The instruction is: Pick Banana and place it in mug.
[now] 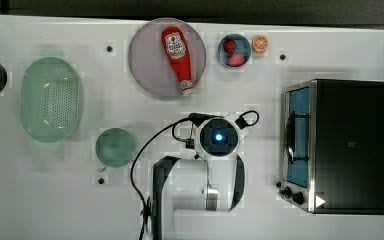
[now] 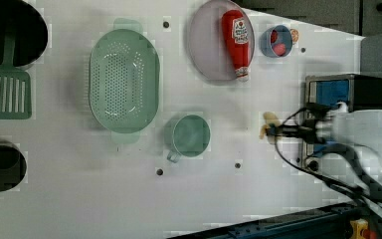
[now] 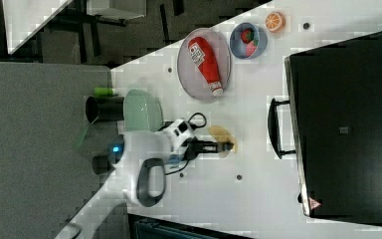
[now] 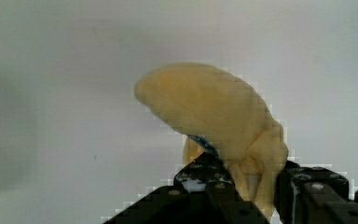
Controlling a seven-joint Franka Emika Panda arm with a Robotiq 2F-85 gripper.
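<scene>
While the gripper (image 4: 249, 186) pinches the banana (image 4: 214, 116) between its black fingers (image 4: 205, 184), clenched on one end, the fruit sits between the mug and the toaster oven (image 2: 343, 92) in the left view. The banana (image 2: 268, 124) lies just left of the oven's door in the left view, with bare white table (image 2: 229, 199) between it and the mug (image 2: 189, 137). The mug stands just right of the perforated basket (image 2: 123, 79) in the left view.

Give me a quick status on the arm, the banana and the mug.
Gripper shut on banana. Mug stands empty beside the green basket. Bare table between banana and mug, nothing in the way.
</scene>
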